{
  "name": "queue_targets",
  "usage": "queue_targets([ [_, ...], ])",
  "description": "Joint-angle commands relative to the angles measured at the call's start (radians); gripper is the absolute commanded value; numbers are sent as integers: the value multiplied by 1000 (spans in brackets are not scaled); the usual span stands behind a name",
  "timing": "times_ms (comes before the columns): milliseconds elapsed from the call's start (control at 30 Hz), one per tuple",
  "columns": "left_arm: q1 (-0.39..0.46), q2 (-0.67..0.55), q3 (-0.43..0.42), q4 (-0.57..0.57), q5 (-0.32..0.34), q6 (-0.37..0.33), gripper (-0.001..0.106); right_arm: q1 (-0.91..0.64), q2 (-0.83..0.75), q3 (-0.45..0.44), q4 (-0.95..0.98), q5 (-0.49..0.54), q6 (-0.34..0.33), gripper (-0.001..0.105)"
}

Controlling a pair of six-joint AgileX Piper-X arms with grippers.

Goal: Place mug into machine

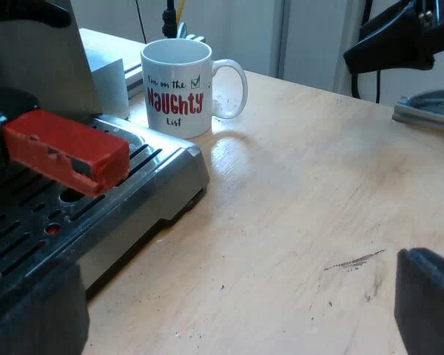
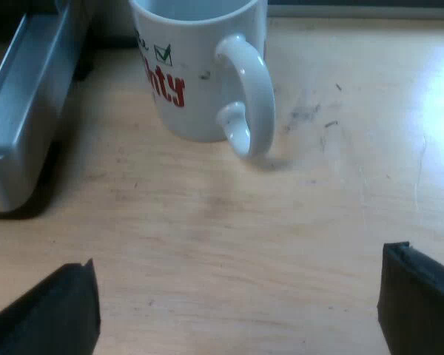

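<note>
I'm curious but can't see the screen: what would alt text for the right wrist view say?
A white mug with red lettering stands upright on a wooden table, its handle toward the camera, beside the metal base of the machine. The right gripper is open, its black fingers spread wide, short of the mug and holding nothing.

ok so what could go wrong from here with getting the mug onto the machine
The mug turns its handle toward the open right gripper, so closing fingers might catch it and twist the mug. The mug stands close beside the machine's drip tray; carried too low, it could hit the tray's edge. The holder's red handle end juts over the tray and could get knocked.
</note>
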Motion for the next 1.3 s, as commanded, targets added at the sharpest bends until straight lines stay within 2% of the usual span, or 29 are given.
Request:
queue_targets([
  [33, -4, 1, -4, -18, 14, -2, 85, 2, 13, 70, -122, -6, -11, 78],
  [233, -4, 1, -4, -18, 14, -8, 85, 2, 114, 150, -331, -4, -11, 78],
  [467, -4, 1, -4, -18, 14, -8, 85, 2, 239, 169, -514, -4, -13, 78],
  [500, -4, 1, -4, -18, 14, -8, 85, 2, 280, 169, -558, -4, -13, 78],
  [533, -4, 1, -4, -18, 14, -8, 85, -7, 422, 169, -709, 0, -13, 78],
  [833, -4, 1, -4, -18, 14, -8, 85, -6, 777, 169, -1072, 1, 13, 78],
  [1100, -4, 1, -4, -18, 14, -8, 85, -6, 1069, 100, -1294, 1, 13, 78],
  [1300, -4, 1, -4, -18, 14, -8, 85, -6, 1202, 1, -1325, -2, 13, 78],
])
